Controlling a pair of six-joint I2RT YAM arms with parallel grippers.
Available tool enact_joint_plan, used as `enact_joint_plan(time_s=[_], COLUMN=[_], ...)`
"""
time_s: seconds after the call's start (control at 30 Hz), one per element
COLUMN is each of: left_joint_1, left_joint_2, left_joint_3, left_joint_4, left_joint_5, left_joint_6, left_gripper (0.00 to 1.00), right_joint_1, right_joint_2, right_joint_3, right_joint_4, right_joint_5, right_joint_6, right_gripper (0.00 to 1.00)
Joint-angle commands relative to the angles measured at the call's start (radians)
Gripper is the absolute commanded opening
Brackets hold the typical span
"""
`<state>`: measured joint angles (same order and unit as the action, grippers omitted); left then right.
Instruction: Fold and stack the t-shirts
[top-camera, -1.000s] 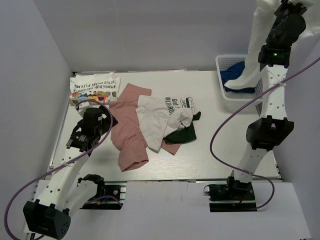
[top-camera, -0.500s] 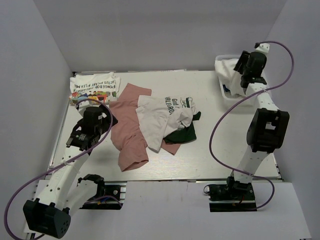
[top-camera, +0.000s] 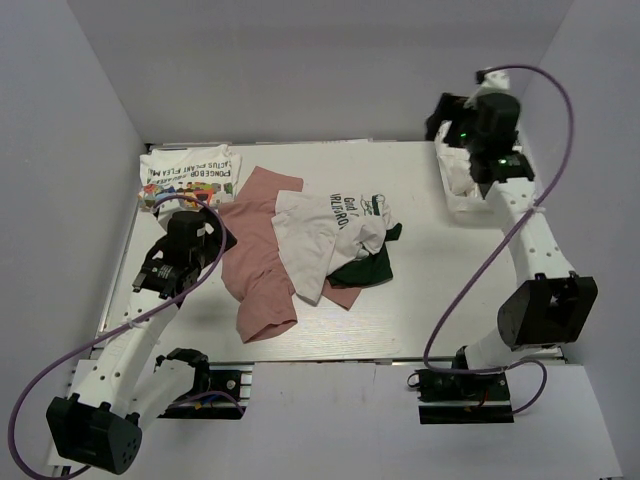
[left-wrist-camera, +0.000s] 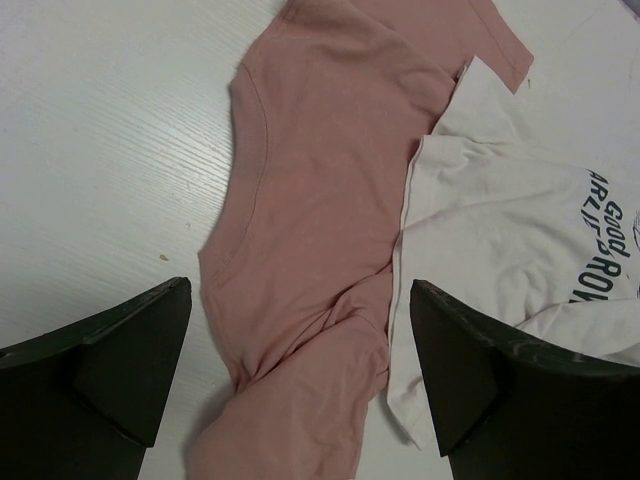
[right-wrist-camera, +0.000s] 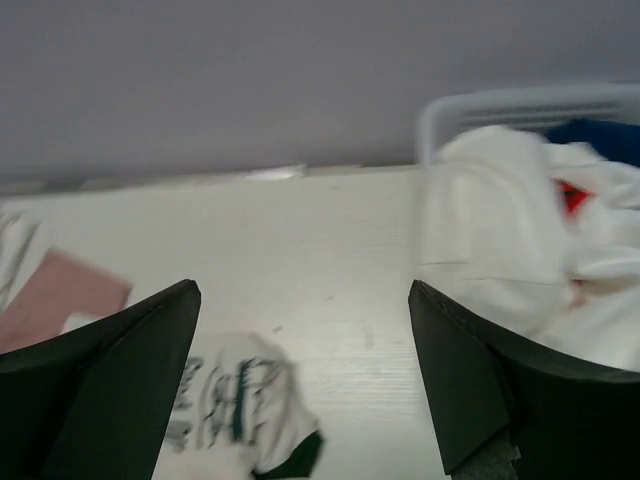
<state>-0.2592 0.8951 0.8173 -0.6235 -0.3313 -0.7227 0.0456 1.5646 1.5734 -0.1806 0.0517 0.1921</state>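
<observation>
Evidently both pairs of jaws stand wide and empty. The left gripper (left-wrist-camera: 300, 330) hovers over the dusty-pink tee (left-wrist-camera: 310, 200), which lies crumpled with the white lettered tee (left-wrist-camera: 520, 230) overlapping one edge. The right gripper (right-wrist-camera: 305, 330) hangs beside the basket (right-wrist-camera: 520, 100), where a white garment (right-wrist-camera: 490, 240) (probably another tee; this wrist view is blurred) lies within the rim.

I judge the step to be separating the tees before folding. Next, one tee needs pinching by an edge and dragging flat.

The top view shows the dark green tee (top-camera: 365, 268) and the folded cartoon-print tee (top-camera: 187, 175). Only the right wrist view shows blue cloth (right-wrist-camera: 605, 140) in the basket.
</observation>
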Motion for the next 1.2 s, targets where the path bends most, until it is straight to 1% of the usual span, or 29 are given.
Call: enact_joint_plan(time_s=[0.0,0.03,0.07,0.1,0.13,0.2,0.23,0.3,0.4,0.47,0.5,0.53,0.57,0.6,0.63,0.67,0.7,0.73,0.77,0.83,0.9,0.93,0.97,1.0,1.1,1.13,1.17], left_joint_1=[-0.005,-0.005,-0.005,-0.005,-0.005,-0.005,-0.005,-0.005,-0.005,-0.005,-0.005,0.004,0.005,0.005,0.005,0.005,0.005,0.005,0.005,0.005,0.005,0.005,0.005,0.005,0.005,0.005,0.005], left_joint_2=[-0.007,-0.007,-0.007,-0.007,-0.007,-0.007,0.002,0.002,0.027,0.053,0.068,0.068,0.082,0.082,0.082,0.082,0.082,0.082,0.082,0.068,0.045,0.045,0.03,0.021,-0.004,-0.004,-0.015], left_joint_3=[0.031,0.022,0.022,0.022,0.022,0.022,0.022,0.022,0.022,0.022,0.032,0.043,0.043,0.052,0.052,0.052,0.052,0.052,0.052,0.052,0.052,0.052,0.052,0.052,0.043,0.043,0.043], left_joint_4=[-0.007,-0.007,-0.007,-0.007,0.002,0.002,0.002,0.002,-0.007,-0.007,-0.021,-0.034,-0.035,-0.045,-0.045,-0.045,-0.045,-0.054,-0.054,-0.064,-0.064,-0.064,-0.064,-0.064,-0.064,-0.064,-0.064], left_joint_5=[0.023,0.023,0.023,0.032,0.032,0.032,0.032,0.032,0.023,0.023,0.011,0.011,0.0,0.0,0.0,-0.009,-0.009,-0.009,-0.02,-0.02,-0.02,-0.02,-0.02,-0.02,-0.02,-0.029,-0.029], left_joint_6=[0.003,0.003,0.003,0.003,0.003,0.003,0.003,-0.007,-0.007,-0.007,-0.007,-0.018,-0.018,-0.018,-0.018,-0.018,-0.018,-0.018,-0.018,-0.029,-0.029,-0.029,-0.029,-0.029,-0.029,-0.029,-0.029], left_gripper=[1.0,1.0,1.0,1.0,1.0,1.0,1.0,1.0,1.0,1.0,1.0,1.0,1.0,1.0,1.0,1.0,1.0,1.0,1.0,1.0,1.0,1.0,1.0,1.0,1.0,1.0,1.0], right_joint_1=[0.188,0.226,0.29,0.322,0.397,0.433,0.483,0.514,0.577,0.608,0.614,0.619,0.622,0.623,0.619,0.617,0.619,0.619,0.617,0.613,0.614,0.617,0.616,0.609,0.609,0.599,0.597], right_joint_2=[-0.012,-0.009,0.006,0.023,0.034,0.057,0.069,0.083,0.17,0.225,0.26,0.284,0.291,0.287,0.275,0.272,0.262,0.255,0.192,0.111,-0.001,-0.032,-0.058,-0.127,-0.193,-0.196,-0.198], right_joint_3=[-0.081,-0.098,-0.105,-0.116,-0.174,-0.243,-0.286,-0.343,-0.339,-0.31,-0.285,-0.271,-0.265,-0.265,-0.262,-0.222,-0.213,-0.207,-0.222,-0.233,-0.236,-0.234,-0.231,-0.225,-0.162,-0.126,-0.084], right_joint_4=[-0.037,-0.054,-0.066,-0.077,-0.085,-0.092,-0.092,-0.073,-0.104,-0.115,-0.115,-0.115,-0.114,-0.073,-0.051,-0.042,-0.048,-0.039,-0.019,0.062,0.09,0.143,0.161,0.202,0.234,0.24,0.243], right_joint_5=[-0.128,-0.127,-0.113,-0.098,-0.063,-0.026,-0.026,-0.024,-0.026,0.049,0.072,0.129,0.176,0.236,0.263,0.298,0.336,0.358,0.37,0.373,0.379,0.392,0.389,0.392,0.451,0.461,0.505], right_joint_6=[-0.077,-0.098,-0.108,-0.093,-0.076,0.012,0.024,0.035,0.021,0.023,0.02,0.024,0.026,0.045,0.058,0.067,0.07,0.099,0.093,0.07,0.049,0.028,-0.003,-0.016,-0.083,-0.117,-0.137], right_gripper=[0.9,0.9,0.9,0.9,0.9,0.9,0.9,0.9,0.9,0.9,0.87,0.8,0.67,0.44,0.33,0.24,0.0,0.0,0.0,0.0,0.0,0.0,0.0,0.0,0.0,0.0,0.0])
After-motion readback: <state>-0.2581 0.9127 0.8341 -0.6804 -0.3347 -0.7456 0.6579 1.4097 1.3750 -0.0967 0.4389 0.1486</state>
